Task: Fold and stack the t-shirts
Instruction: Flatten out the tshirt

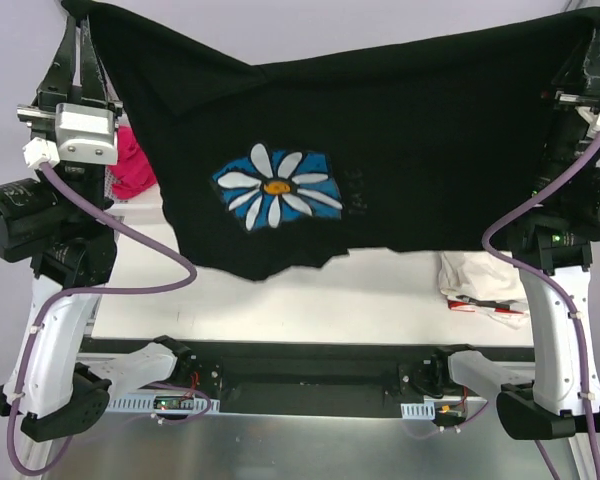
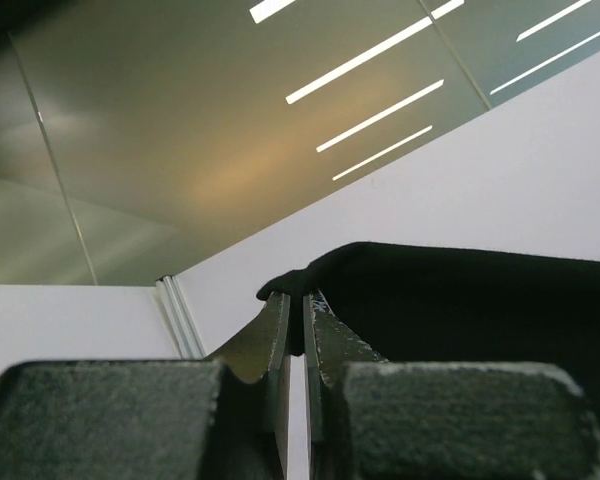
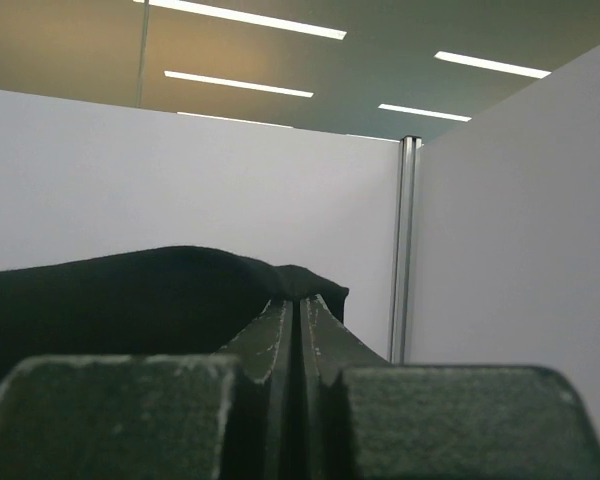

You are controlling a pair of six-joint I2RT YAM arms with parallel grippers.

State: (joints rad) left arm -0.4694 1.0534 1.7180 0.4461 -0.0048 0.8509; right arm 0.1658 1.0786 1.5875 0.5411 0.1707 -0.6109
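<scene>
Top external view: at upper left, the left gripper [image 1: 76,14] is clenched on one corner of the black daisy-print t-shirt [image 1: 410,140], which hangs limp and matte across mid-frame, its hem sagging unevenly above the white table [image 1: 310,300]. At upper right, the right gripper [image 1: 592,22] pinches the other corner. Spreading appears in hand; laying the soft cloth flat would call for both arms lowering together.

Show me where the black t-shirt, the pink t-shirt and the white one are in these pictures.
black t-shirt [image 1: 430,140], top view, plain cloth right of centre.
pink t-shirt [image 1: 135,165], top view, crumpled part showing at the black shirt's left edge.
white t-shirt [image 1: 475,276], top view, bunched cloth below the black hem.
</scene>
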